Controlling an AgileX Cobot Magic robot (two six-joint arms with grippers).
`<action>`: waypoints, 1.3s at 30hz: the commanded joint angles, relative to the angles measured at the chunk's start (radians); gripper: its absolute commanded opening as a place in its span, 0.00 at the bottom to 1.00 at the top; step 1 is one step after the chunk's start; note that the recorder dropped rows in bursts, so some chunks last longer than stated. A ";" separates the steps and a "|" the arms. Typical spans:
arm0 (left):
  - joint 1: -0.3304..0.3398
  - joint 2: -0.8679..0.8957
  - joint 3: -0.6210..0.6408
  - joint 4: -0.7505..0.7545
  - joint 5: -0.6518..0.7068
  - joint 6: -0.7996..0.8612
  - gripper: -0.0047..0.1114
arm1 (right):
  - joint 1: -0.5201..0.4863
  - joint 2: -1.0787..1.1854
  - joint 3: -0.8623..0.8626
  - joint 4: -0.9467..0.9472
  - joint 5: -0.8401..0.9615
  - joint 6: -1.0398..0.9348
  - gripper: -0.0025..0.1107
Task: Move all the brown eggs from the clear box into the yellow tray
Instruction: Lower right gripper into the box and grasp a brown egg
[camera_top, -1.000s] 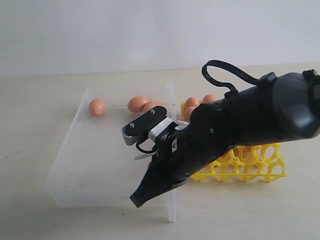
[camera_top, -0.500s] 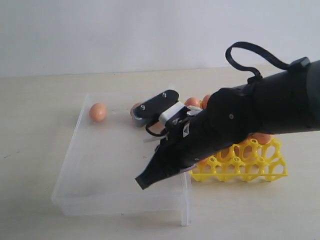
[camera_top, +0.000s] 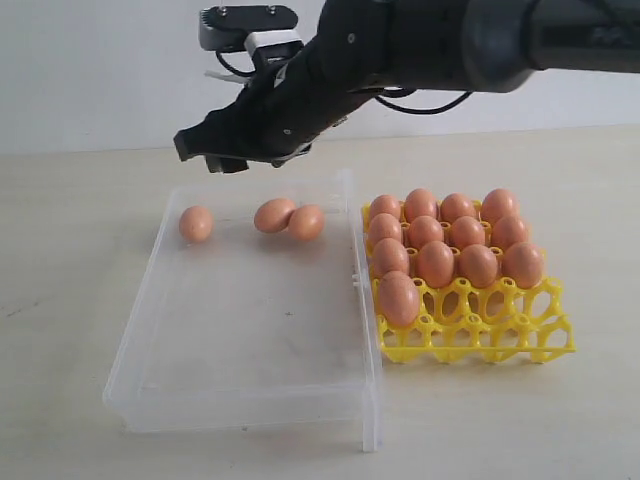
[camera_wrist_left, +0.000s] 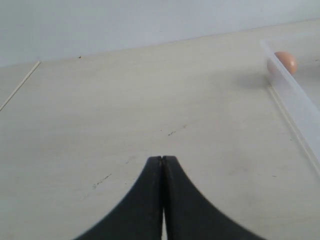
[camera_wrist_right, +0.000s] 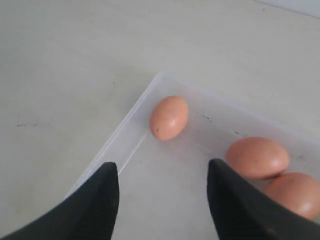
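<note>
Box (camera_top: 240, 412) has three eggs in it, all along the far wall: a lone egg (camera_top: 196, 223) by the far-left corner, and a pair (camera_top: 290, 218) touching each other nearer the middle. Everything else sits in the tray (camera_top: 470, 345) just beside the box.

Right jaws (camera_top: 212, 160) are spread wide and empty, hanging well above that far-left corner. On the right wrist cam the lone egg (camera_wrist_right: 169, 117) sits ahead of the tips, roughly centred in the gap. Its long axis runs crosswise to the closing line, so I reckon a forward-and-down reach pinches it across the narrow waist. The pair (camera_wrist_right: 257, 157) is off to one side.

Left jaws (camera_wrist_left: 162, 165) are pressed together over bare bench (camera_wrist_left: 100, 110) outside the box, so the right arm looks like the one lined up for this.
</note>
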 joint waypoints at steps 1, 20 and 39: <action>-0.006 0.001 -0.004 -0.002 -0.009 -0.005 0.04 | -0.004 0.163 -0.218 0.011 0.118 0.077 0.49; -0.006 0.001 -0.004 -0.002 -0.009 -0.004 0.04 | -0.008 0.549 -0.692 0.056 0.285 0.236 0.49; -0.006 0.001 -0.004 -0.002 -0.009 -0.005 0.04 | -0.019 0.607 -0.708 0.042 0.160 0.259 0.49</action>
